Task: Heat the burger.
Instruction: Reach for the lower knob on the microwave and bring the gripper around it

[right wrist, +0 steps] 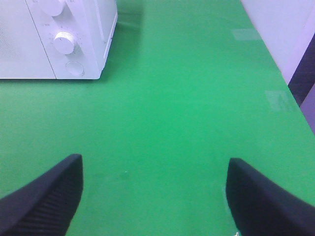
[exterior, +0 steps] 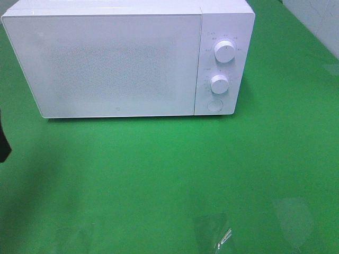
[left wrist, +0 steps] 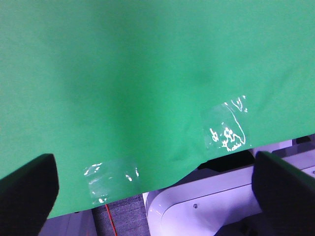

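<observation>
So, a white box-shaped microwave oven (exterior: 116, 63) was seen parked along the far edge of the green cloth-covered table (exterior: 169, 174), with its door shut flat. On the control panel at its right end, a round white upper knob (exterior: 224, 51) was set above a matching lower knob (exterior: 219, 83), and a round button (exterior: 214, 105) was tucked under both.

The burger couldn't be made out in any view, so its spot can't be told.

The left gripper (left wrist: 155, 196) was held over an edge of the table where the cloth ended. Its black fingers (left wrist: 24, 191) were spread wide apart and empty, and clear tape patches (left wrist: 224, 128) were stuck to the cloth there. The right gripper (right wrist: 157, 196) was likewise gaped wide and empty over plain green cloth toward the table's right edge, and the microwave's knob end was caught well ahead of it.
</observation>
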